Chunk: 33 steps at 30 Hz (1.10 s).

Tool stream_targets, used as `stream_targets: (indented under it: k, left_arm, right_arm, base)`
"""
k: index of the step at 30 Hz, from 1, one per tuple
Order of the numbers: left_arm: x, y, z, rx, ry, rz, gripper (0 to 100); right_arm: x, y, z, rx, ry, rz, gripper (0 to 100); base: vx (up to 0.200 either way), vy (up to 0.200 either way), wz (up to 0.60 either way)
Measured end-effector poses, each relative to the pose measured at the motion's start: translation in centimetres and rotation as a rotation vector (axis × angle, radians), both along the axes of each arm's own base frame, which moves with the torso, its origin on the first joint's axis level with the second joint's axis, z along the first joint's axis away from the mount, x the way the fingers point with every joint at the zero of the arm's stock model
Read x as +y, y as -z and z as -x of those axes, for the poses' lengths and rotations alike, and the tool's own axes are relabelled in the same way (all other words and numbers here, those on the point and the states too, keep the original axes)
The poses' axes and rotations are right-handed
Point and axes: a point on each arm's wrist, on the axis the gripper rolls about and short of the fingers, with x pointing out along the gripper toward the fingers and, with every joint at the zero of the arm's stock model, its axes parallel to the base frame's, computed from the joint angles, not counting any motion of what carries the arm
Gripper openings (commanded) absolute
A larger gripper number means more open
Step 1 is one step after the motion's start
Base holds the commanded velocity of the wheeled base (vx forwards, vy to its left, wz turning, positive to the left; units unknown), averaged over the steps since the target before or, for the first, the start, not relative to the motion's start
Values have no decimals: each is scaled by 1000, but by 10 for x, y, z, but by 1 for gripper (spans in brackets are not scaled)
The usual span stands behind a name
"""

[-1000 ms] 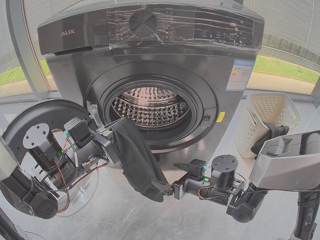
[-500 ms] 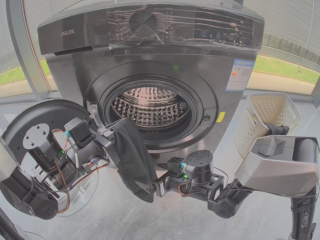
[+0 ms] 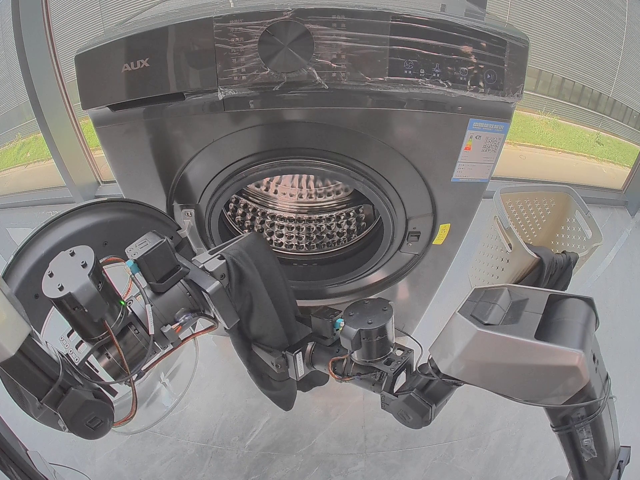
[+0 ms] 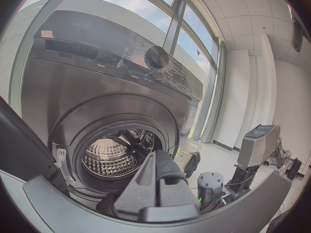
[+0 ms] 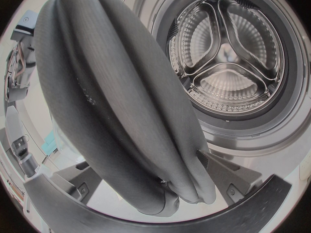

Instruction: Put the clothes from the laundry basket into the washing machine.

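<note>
Dark grey fabric garment (image 3: pixel 260 301) looks floppy and light; left claw (image 4: pixel 158 169) clenches its top, right claw (image 3: pixel 270 363) gapes around the bottom, I'd pinch there.

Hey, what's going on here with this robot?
The left gripper holds a dark garment by its top in front of the open washer. The right gripper is at the garment's hanging lower end, open around it. More dark clothing drapes over the basket rim.
</note>
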Motion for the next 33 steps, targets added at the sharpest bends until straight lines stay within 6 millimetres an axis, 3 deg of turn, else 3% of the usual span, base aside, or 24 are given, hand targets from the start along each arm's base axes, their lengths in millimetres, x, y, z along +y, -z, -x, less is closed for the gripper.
stream_targets:
  k: [6, 7, 16, 23, 26, 33]
  left_arm:
    - [1, -5, 2, -14, 3, 11, 0]
    - [1, -5, 2, -16, 3, 12, 0]
    - [5, -3, -2, -10, -21, 7, 0]
    - [8, 11, -11, 32, -49, -23, 0]
    - [9, 19, -16, 60, -59, -38, 0]
    - [9, 44, -23, 140, -72, -87, 0]
  right_arm:
    - [5, 14, -7, -1, 19, 3, 100]
    - [5, 15, -7, -2, 20, 2, 0]
    - [8, 19, -2, -19, 21, -13, 0]
    - [-10, 22, 29, 25, 0, 34, 0]
    - [-23, 14, 46, 45, -14, 54, 0]
    - [-51, -27, 84, 42, -47, 41, 0]
  base:
    - [0, 0, 0]
    - [0, 0, 0]
    - [0, 0, 0]
    - [0, 0, 0]
    - [0, 0, 0]
    - [0, 0, 0]
